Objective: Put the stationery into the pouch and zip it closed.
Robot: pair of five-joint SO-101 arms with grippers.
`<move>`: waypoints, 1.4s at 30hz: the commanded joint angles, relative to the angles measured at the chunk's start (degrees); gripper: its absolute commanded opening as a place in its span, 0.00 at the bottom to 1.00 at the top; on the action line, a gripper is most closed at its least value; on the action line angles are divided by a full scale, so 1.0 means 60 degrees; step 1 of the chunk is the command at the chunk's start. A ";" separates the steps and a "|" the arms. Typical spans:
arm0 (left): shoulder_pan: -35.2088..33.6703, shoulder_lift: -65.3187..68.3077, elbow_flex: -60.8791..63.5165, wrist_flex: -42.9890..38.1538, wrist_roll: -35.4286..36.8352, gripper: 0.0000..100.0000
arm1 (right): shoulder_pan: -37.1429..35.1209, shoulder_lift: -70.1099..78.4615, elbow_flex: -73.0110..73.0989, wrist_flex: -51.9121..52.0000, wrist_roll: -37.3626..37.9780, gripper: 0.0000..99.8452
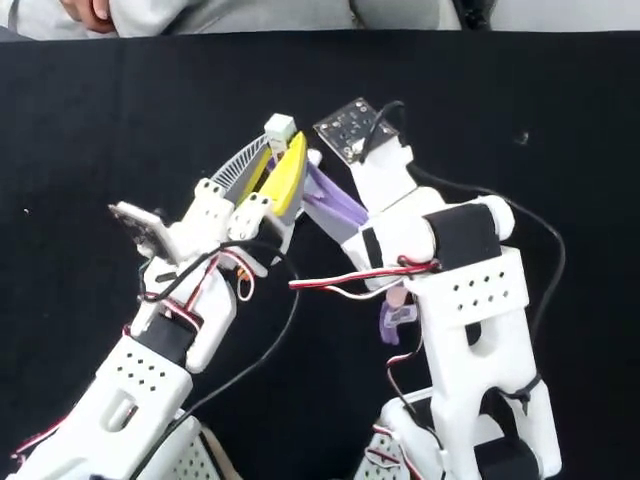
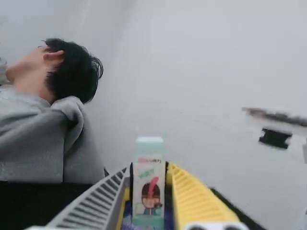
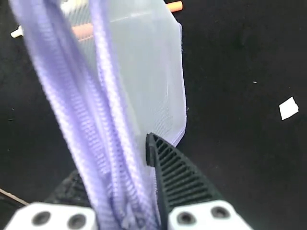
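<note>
Purple pouch (image 3: pixel 144 72): mesh, pinched by right gripper (image 3: pixel 115 165); contents unclear.
Eraser (image 2: pixel 148 191): at pouch's 11 o'clock, clamped in left gripper (image 1: pixel 280 142); sleeve print unreadable, cartoon figure.

eraser (image 2: pixel 149 189): small mint-and-white block with a printed sleeve, upright, pinched in left gripper (image 1: pixel 272 158), up off the table. pouch (image 3: pixel 144 72): translucent lavender mesh, purple zipper, held at its zipper edge by right gripper (image 3: pixel 122 191), just beside the eraser. orange pen (image 3: pixel 175 6) by the mesh; inside or behind, can't tell.
</note>
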 commanded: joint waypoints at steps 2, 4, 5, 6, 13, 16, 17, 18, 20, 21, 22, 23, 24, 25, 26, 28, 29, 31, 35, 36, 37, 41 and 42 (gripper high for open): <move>-0.0095 0.0469 -0.0740 0.1978 -0.0044 0.14 | 0.0147 -0.0037 -0.0535 0.0293 -0.0088 0.01; -0.0125 0.0469 -0.1004 0.2330 -0.0044 0.14 | 0.0147 0.0154 -0.0520 0.0293 -0.0088 0.01; -0.0125 0.0454 -0.1092 0.2403 -0.0044 0.14 | 0.0147 0.0271 -0.0535 0.0293 -0.0088 0.01; -0.0125 0.0454 -0.1121 0.2418 -0.0044 0.14 | 0.0147 0.0388 -0.0564 0.0293 -0.0088 0.01; -0.0139 0.0190 -0.1267 0.2403 -0.0073 0.14 | 0.0147 0.0667 -0.0593 0.0293 -0.0088 0.01; -0.0125 -0.0425 -0.1238 0.2418 -0.0073 0.14 | 0.0147 0.0667 -0.0593 0.0293 -0.0073 0.01; -0.0125 -0.0659 -0.1238 0.2418 -0.0088 0.14 | 0.0147 0.0667 -0.0593 0.0293 -0.0073 0.01; -0.0125 -0.0864 -0.1223 0.2418 -0.0088 0.14 | 0.0147 0.0667 -0.0593 0.0293 -0.0073 0.01; -0.0125 -0.1143 -0.1223 0.2432 -0.0088 0.14 | 0.0147 0.0667 -0.0593 0.0293 -0.0073 0.01; -0.0125 -0.1201 -0.1238 0.2535 -0.0088 0.14 | 0.0147 0.0681 -0.0593 0.0293 -0.0073 0.01; -0.0125 -0.1231 -0.1326 0.2769 -0.0088 0.14 | 0.0147 0.0681 -0.0593 0.0278 -0.0073 0.01; -0.0125 -0.1304 -0.1443 0.3018 -0.0103 0.14 | 0.0147 0.0681 -0.0593 0.0278 -0.0073 0.01; -0.0125 -0.1289 -0.1634 0.3267 -0.0103 0.15 | 0.0132 0.0681 -0.0593 0.0278 -0.0073 0.01; -0.0125 -0.1245 -0.1839 0.3546 -0.0073 0.16 | 0.0132 0.0696 -0.0593 0.0278 -0.0073 0.01; -0.0125 -0.1231 -0.2044 0.3839 -0.0073 0.17 | 0.0103 0.0696 -0.0593 0.0278 -0.0073 0.01; -0.0125 -0.1231 -0.2352 0.4322 -0.0059 0.18 | 0.0103 0.0711 -0.0579 0.0278 -0.0073 0.01; -0.0125 -0.1245 -0.2454 0.4484 -0.0059 0.19 | 0.0103 0.0725 -0.0579 0.0278 -0.0073 0.01; -0.0125 -0.1275 -0.2601 0.4659 -0.0059 0.19 | 0.0103 0.0740 -0.0579 0.0264 -0.0073 0.01; -0.0125 -0.1319 -0.2630 0.4645 -0.0059 0.19 | 0.0103 0.0740 -0.0549 0.0234 -0.0073 0.01; -0.0125 -0.1319 -0.2630 0.4630 -0.0059 0.19 | 0.0088 0.0740 -0.0549 0.0234 -0.0073 0.01; -0.0125 -0.1319 -0.2630 0.4615 -0.0059 0.19 | 0.0088 0.0740 -0.0535 0.0234 -0.0073 0.01; -0.0125 -0.1319 -0.2894 0.4630 -0.0103 0.19 | 0.0088 0.0725 -0.0520 0.0234 -0.0073 0.01; -0.0139 -0.1319 -0.2952 0.4615 -0.0103 0.19 | 0.0088 0.0711 -0.0520 0.0234 -0.0073 0.01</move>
